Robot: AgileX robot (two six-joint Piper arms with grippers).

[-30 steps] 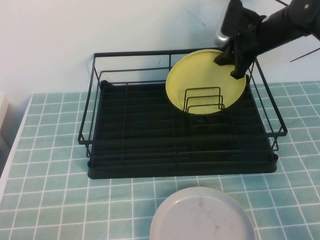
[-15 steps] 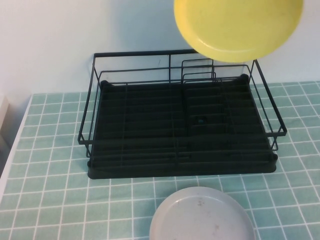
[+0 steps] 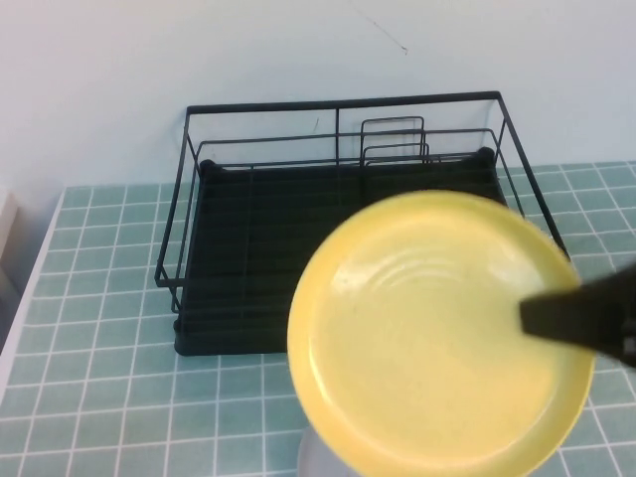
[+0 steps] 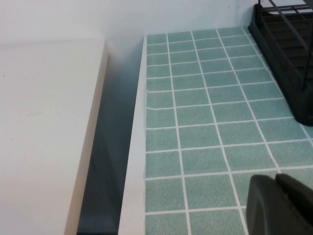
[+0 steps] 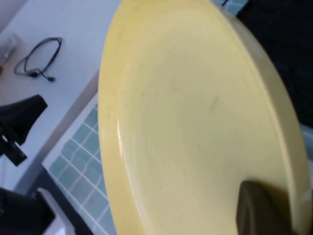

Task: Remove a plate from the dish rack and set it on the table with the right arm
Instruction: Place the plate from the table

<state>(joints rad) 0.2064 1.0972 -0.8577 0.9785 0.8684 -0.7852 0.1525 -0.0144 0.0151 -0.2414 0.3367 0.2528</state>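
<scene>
While right end effector [image 3: 576, 320] grips: one plate [image 3: 427, 328] | one dish rack [image 3: 258, 229]

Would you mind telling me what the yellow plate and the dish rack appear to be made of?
The plate, held by the right gripper, looks like smooth matte plastic or melamine: even pale-yellow colour, soft sheen. The dish rack seems black-coated metal wire over a dark tray, probably plastic. The left gripper is parked over the table.

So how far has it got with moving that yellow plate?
Done: the plate is out of the dish rack. In hand: the right gripper holds it by its rim, above the table. Left: setting it down. The left gripper waits at the table's edge.
</scene>
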